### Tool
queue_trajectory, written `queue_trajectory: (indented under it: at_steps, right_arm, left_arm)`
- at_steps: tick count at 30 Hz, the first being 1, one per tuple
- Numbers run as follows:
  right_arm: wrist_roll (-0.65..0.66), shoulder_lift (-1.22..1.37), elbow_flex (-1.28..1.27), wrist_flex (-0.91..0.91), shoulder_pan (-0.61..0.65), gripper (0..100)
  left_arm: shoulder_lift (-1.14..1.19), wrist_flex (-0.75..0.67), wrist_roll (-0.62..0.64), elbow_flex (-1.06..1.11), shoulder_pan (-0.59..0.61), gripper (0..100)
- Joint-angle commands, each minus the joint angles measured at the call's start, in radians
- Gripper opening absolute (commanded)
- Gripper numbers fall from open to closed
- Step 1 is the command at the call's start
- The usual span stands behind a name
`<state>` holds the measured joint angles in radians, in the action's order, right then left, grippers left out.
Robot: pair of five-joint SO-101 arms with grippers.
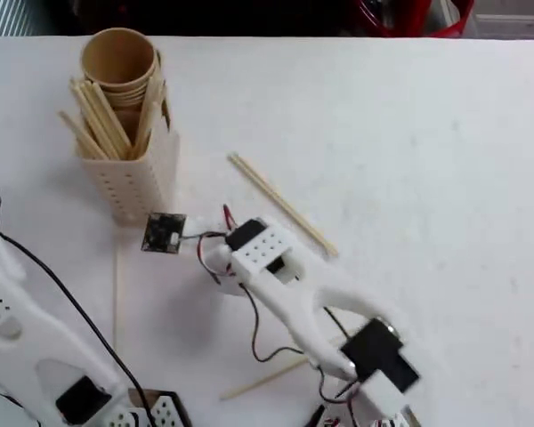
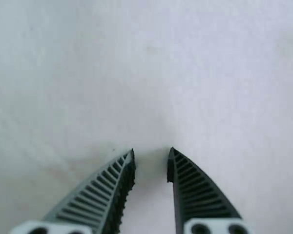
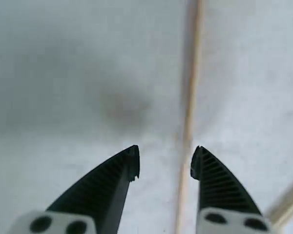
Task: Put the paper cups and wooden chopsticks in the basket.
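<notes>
We see a white table [image 1: 427,133], a perforated basket [image 1: 147,182] standing on it, a pair of chopsticks [image 1: 280,203] lying right of the basket, a single chopstick [image 1: 116,294] just below the basket, a third chopstick [image 1: 262,380] well below-right of the basket.

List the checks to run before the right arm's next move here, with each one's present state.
1. Right pincer open: ok.
2. Chopstick lies between its tips: ok, though close to one side.
3. Tips low enough to pinch it: cannot tell.
4. Basket upright: ok.
5. Left pincer open, over bare table: ok.
6. All chopsticks in basket: not ok; a loose pair lies on the table.
</notes>
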<state>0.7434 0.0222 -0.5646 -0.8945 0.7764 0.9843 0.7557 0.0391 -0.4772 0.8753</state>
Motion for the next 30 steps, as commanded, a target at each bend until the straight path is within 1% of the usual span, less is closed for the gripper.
queue_trajectory:
  at_steps: [1, 4, 7, 9, 11, 12, 14, 16, 18, 22, 27, 30]
  right_arm:
    - [0.012, 0.136, 0.084, 0.041, -0.010, 18.0]
    - [0.008, 0.205, 0.143, 0.033, -0.030, 18.0]
    - [-0.040, 0.222, 0.180, 0.007, -0.051, 17.7]
    - [-0.049, 0.225, 0.183, 0.004, -0.064, 12.6]
    - [-0.052, 0.225, 0.181, 0.001, -0.067, 2.7]
    - [-0.057, 0.225, 0.180, -0.002, -0.068, 0.5]
    - [-0.087, 0.220, 0.175, -0.028, -0.067, 3.3]
    - [-0.098, 0.213, 0.153, -0.044, -0.061, 1.3]
    - [-0.101, 0.193, 0.126, -0.047, -0.061, 1.7]
    - [-0.103, 0.053, 0.044, -0.044, -0.059, 1.6]
    - [-0.098, -0.231, -0.089, -0.051, -0.061, 1.6]
    - [-0.100, -0.395, -0.120, -0.111, -0.061, 1.6]
  left_arm:
    - [0.111, 0.008, 0.008, 0.018, 0.038, 13]
    - [0.111, 0.008, 0.008, 0.018, 0.038, 13]
    - [0.111, 0.006, 0.008, 0.018, 0.038, 13]
    - [0.111, 0.006, 0.008, 0.018, 0.038, 13]
    - [0.111, 0.008, 0.008, 0.015, 0.038, 13]
    - [0.111, 0.008, 0.008, 0.015, 0.038, 13]
    - [0.111, 0.008, 0.008, 0.014, 0.038, 13]
    - [0.111, 0.008, 0.008, 0.014, 0.038, 13]
    - [0.111, 0.008, 0.008, 0.014, 0.038, 13]
    - [0.111, 0.005, 0.008, 0.014, 0.039, 13]
    - [0.111, 0.003, 0.008, 0.014, 0.039, 13]
    - [0.111, 0.003, 0.008, 0.015, 0.039, 13]
